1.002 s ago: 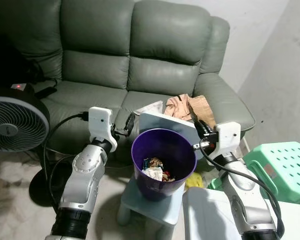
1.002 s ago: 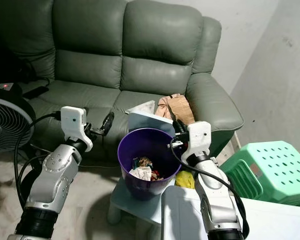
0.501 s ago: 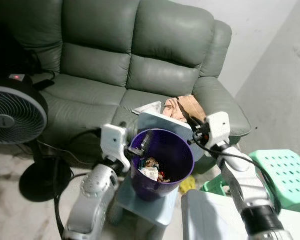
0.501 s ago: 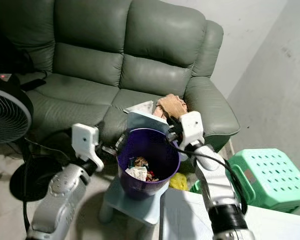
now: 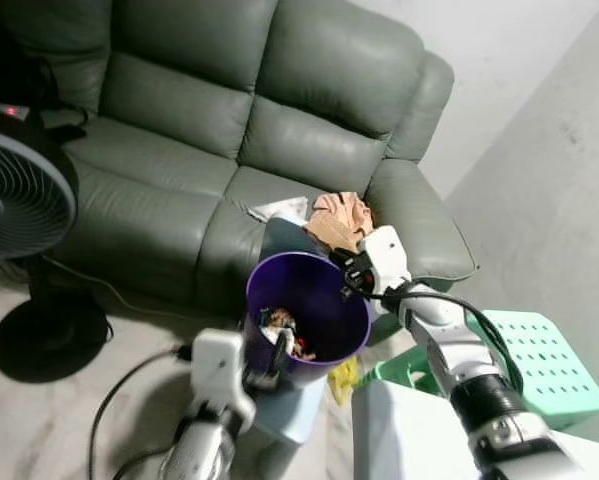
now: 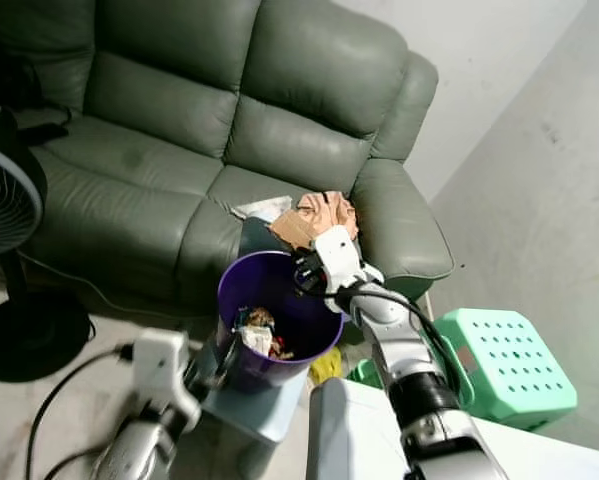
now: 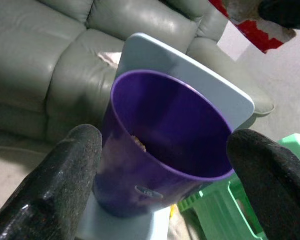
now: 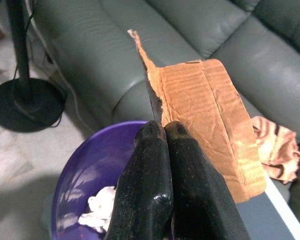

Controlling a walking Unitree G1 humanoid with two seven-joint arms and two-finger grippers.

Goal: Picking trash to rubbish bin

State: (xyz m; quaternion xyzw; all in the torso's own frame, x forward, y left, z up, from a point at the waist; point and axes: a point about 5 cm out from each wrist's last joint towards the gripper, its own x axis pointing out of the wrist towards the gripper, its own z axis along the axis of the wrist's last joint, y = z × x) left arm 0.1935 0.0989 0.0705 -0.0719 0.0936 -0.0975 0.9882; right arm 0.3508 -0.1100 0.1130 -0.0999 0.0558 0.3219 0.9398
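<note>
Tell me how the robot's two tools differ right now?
The right tool is shut on a piece of cardboard; the left tool is open and holds nothing. The right one sits high at the bin's rim on the sofa side; the left one is low at the bin's near side, its fingers spread either side of it. Both have black fingers.

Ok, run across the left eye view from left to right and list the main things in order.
Fan → left tool low beside the bin → purple rubbish bin → right tool shut on a piece of cardboard → green stool.
</note>
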